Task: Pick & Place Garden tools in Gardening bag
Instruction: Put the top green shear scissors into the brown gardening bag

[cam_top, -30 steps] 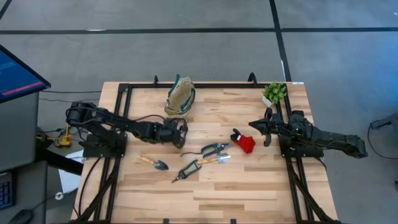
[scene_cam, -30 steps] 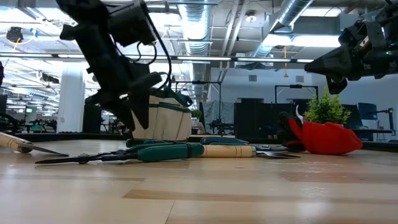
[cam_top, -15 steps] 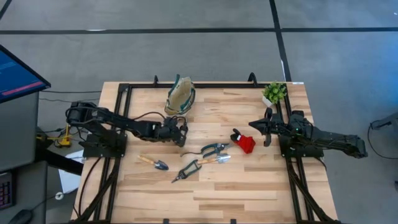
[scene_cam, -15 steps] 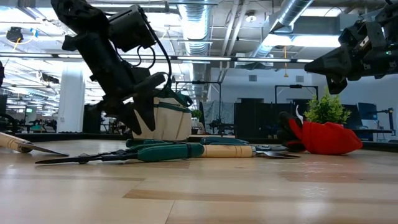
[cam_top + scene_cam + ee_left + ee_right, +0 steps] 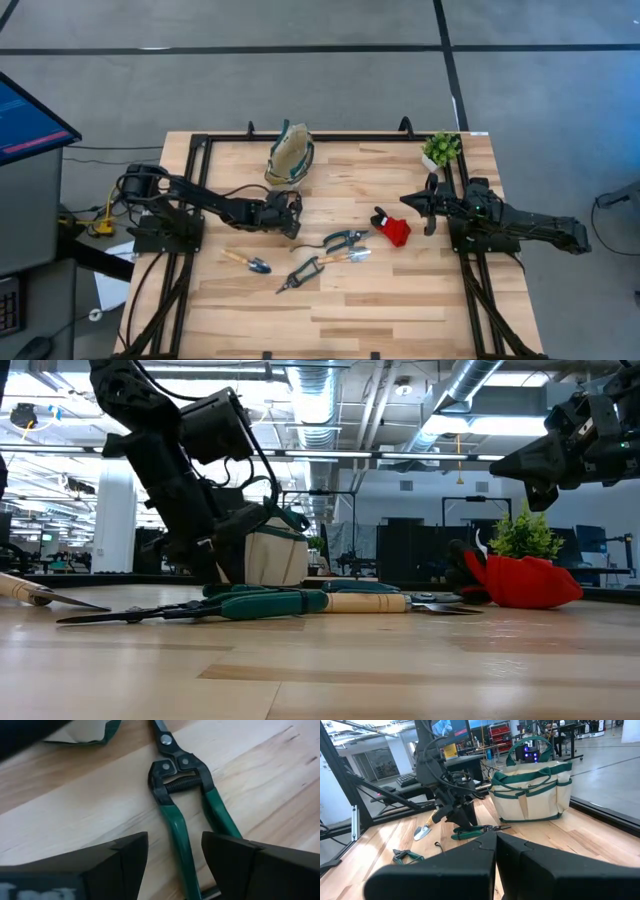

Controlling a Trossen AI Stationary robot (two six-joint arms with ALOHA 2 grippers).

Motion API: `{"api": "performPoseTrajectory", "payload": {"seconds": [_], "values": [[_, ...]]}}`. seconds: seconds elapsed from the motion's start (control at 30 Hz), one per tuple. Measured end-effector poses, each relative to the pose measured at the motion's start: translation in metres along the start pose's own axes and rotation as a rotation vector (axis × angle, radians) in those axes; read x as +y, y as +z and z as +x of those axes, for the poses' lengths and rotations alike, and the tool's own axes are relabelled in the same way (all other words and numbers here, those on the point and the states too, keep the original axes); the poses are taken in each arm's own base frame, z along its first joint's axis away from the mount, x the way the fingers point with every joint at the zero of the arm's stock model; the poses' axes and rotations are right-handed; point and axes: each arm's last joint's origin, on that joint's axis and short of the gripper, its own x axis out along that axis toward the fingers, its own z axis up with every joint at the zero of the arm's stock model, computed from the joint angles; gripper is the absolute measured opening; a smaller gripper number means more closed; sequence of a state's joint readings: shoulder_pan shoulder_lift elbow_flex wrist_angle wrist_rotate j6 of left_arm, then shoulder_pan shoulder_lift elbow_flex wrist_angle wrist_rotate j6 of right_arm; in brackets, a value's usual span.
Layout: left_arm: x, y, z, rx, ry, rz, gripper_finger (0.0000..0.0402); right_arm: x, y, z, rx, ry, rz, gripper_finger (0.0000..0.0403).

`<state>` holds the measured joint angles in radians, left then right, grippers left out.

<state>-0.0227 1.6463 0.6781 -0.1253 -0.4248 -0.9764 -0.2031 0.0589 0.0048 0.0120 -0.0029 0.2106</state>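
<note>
The cream gardening bag with green trim stands upright at the far middle of the table. Green-handled pruners, a wood-handled tool, black clippers and a trowel lie flat on the table in the middle. A red-and-black piece lies to their right. My left gripper is open and low over the table between the bag and the pruners. In the left wrist view its fingertips stand on either side of one of the pruners' handles without touching. My right gripper is shut and empty, raised at the right.
A small green potted plant stands at the far right corner, close to my right arm. A black metal frame runs along the table's edges. There is bare wood along the near edge.
My left gripper has gone down toward the table and a little toward the pruners, tipping its fingers lower. The tools and the bag have stayed where they were.
</note>
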Motion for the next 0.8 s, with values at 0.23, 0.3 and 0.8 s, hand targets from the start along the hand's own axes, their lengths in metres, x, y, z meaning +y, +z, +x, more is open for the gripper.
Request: {"api": "performPoseTrajectory", "payload": {"seconds": [0.23, 0.3, 0.8], "values": [[-0.0011, 0.0014, -0.0017, 0.003, -0.021, -0.008, 0.0176, 0.0, 0.0, 0.0, 0.0, 0.0, 0.0, 0.0], [-0.0012, 0.0014, -0.0016, 0.003, -0.024, -0.009, 0.0176, 0.0, 0.0, 0.0, 0.0, 0.0, 0.0, 0.0], [-0.0021, 0.0021, -0.0018, -0.002, -0.035, -0.014, 0.0176, 0.0, 0.0, 0.0, 0.0, 0.0, 0.0, 0.0]]}}
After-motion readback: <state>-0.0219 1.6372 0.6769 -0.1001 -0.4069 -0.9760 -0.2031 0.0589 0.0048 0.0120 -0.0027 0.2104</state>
